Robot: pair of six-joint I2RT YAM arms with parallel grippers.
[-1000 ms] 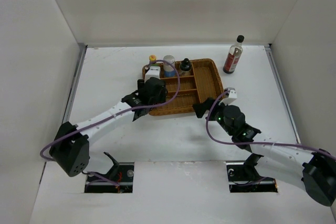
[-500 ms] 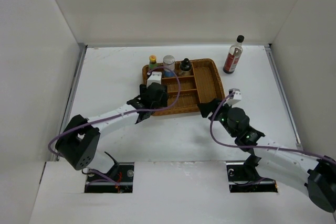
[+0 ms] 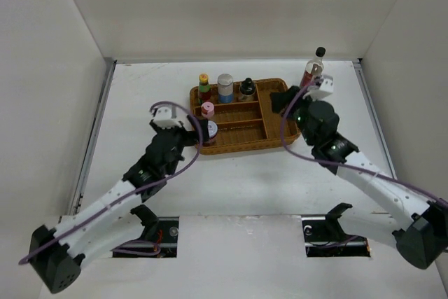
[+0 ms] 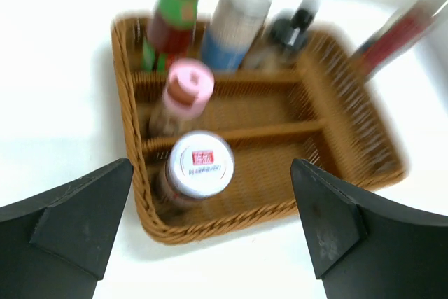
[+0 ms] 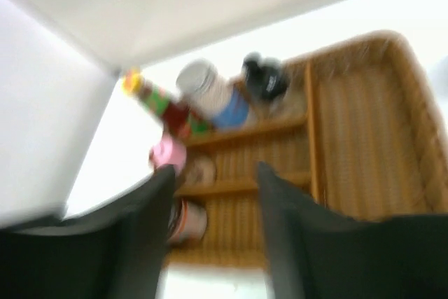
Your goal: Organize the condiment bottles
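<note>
My left claw (image 4: 210, 167) hung wide, empty; my right claw (image 5: 213, 167) was open near the bottle (image 3: 311, 69) — last outside the tray (image 3: 245, 131); next, I judged, an upright grasp.

Five jars (image 3: 225, 87) stand in the tray's (image 3: 238, 148) left part, the tall bottle (image 3: 315, 66) outside its back-right corner.

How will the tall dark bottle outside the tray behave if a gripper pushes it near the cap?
The tall dark bottle is narrow and stands upright on the table, so a push high up would probably tip it. It looks like glass, so it may be slippery and could break if it falls.
</note>
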